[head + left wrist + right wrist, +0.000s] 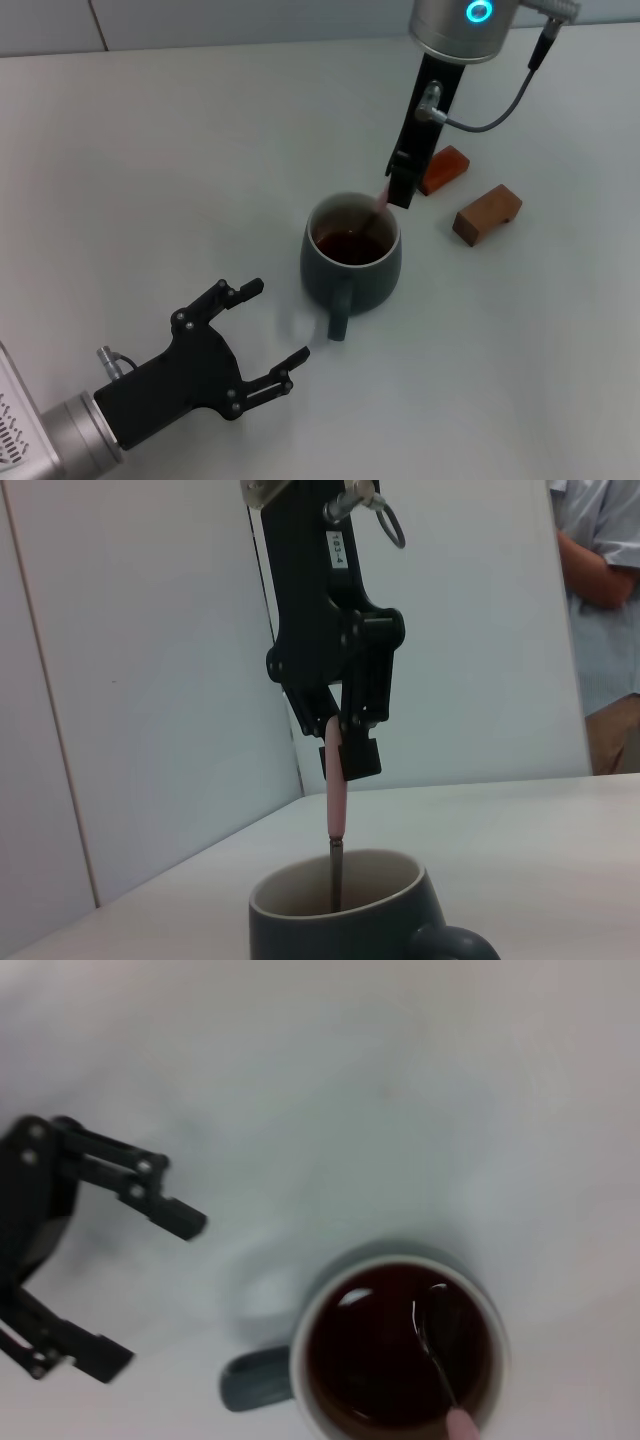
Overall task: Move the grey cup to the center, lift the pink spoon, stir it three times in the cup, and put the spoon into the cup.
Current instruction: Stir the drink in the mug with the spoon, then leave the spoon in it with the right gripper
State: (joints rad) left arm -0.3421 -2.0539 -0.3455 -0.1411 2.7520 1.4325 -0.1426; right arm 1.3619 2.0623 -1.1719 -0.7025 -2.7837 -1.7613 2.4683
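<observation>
The grey cup [351, 262] stands mid-table with dark reddish-brown liquid inside and its handle toward me. My right gripper [393, 188] hangs just above the cup's far rim, shut on the pink spoon [379, 206], which stands upright. The spoon's metal bowl is dipped in the liquid in the right wrist view [432, 1332]. The left wrist view shows the right gripper [340, 742] holding the pink spoon [336, 802] above the cup [345, 910]. My left gripper [268, 325] is open and empty just above the table, a little left of the cup.
Two small brown wooden blocks lie to the right of the cup, one [445, 168] behind the right arm and one [487, 213] farther right. A person [600, 620] stands beyond the table in the left wrist view.
</observation>
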